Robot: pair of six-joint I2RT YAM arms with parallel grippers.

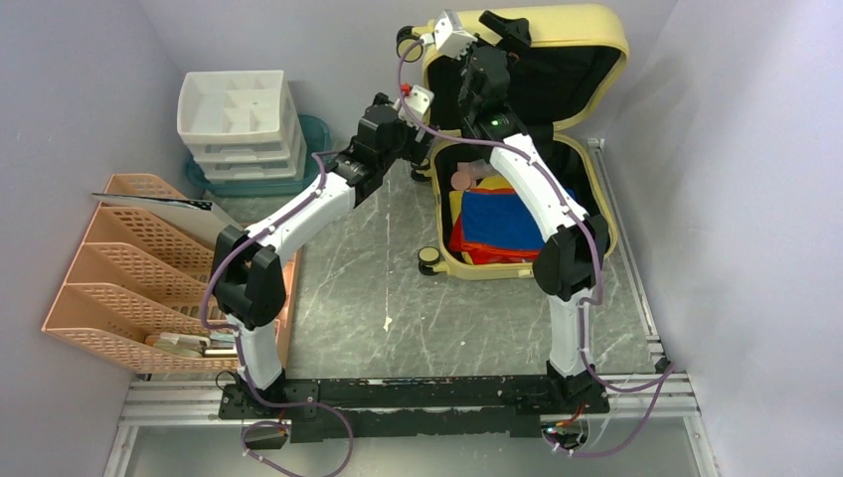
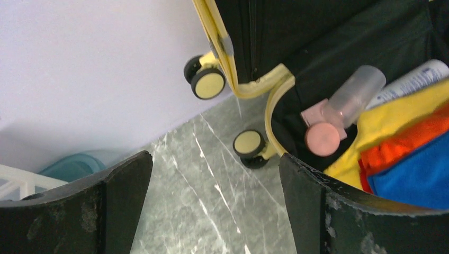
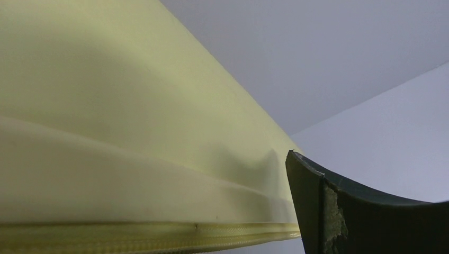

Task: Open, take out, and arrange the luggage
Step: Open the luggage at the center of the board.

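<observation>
The pale yellow luggage [image 1: 587, 234] lies open at the back right, its lid [image 1: 596, 30] standing up against the back wall. Inside lie blue [image 1: 502, 221], orange and yellow cloths, a clear bottle with a pink cap [image 2: 323, 138] and a white tube [image 2: 410, 82]. My left gripper [image 1: 413, 134] hovers open over the marble just left of the luggage's back corner, by its wheels [image 2: 249, 143]; nothing sits inside the left gripper [image 2: 214, 174]. My right gripper [image 1: 502, 28] is up at the lid's top edge, open. Only one of its fingers [image 3: 312, 180] shows, beside the yellow shell [image 3: 132, 106].
A white drawer unit [image 1: 239, 119] stands at the back left with a teal tray [image 1: 318, 134] under it. A peach file rack [image 1: 129, 268] lines the left side. Purple walls close in on three sides; a metal rail [image 1: 447, 397] runs along the front.
</observation>
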